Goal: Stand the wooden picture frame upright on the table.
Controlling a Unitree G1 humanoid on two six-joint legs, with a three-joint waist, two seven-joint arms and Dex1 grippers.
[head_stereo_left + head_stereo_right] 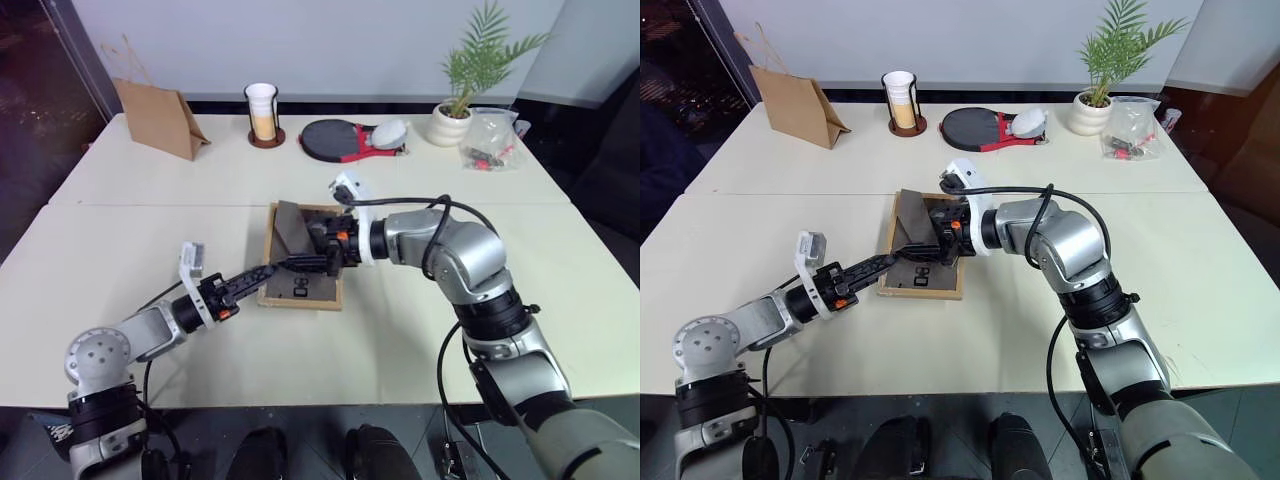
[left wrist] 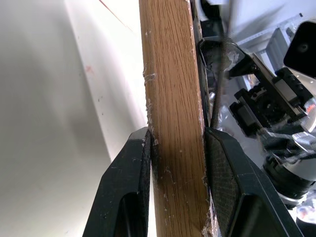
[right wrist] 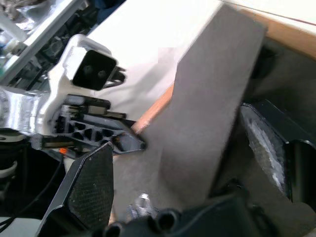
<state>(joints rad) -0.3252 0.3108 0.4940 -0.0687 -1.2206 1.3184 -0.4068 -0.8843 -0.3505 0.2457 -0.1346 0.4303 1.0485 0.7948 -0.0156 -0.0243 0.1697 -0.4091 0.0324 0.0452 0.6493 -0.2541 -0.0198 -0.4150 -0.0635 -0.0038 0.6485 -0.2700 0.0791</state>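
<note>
Face-down above the table [image 1: 120, 290]: wooden picture frame [image 1: 902, 283], edge pinched by the left gripper [image 2: 177, 148]. Fold-out stand [image 3: 207, 113] between the right gripper's [image 3: 187, 168] wide-open fingers, ungripped, long axis along them.

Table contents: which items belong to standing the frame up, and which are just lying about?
In use:
wooden picture frame
table
left pincer
right pincer

Lying about:
paper bag
cup
paddle
potted plant
plastic bag

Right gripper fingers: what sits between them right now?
The picture frame's raised grey fold-out stand lies between the open right gripper's fingers, seen in the right wrist view.
</note>
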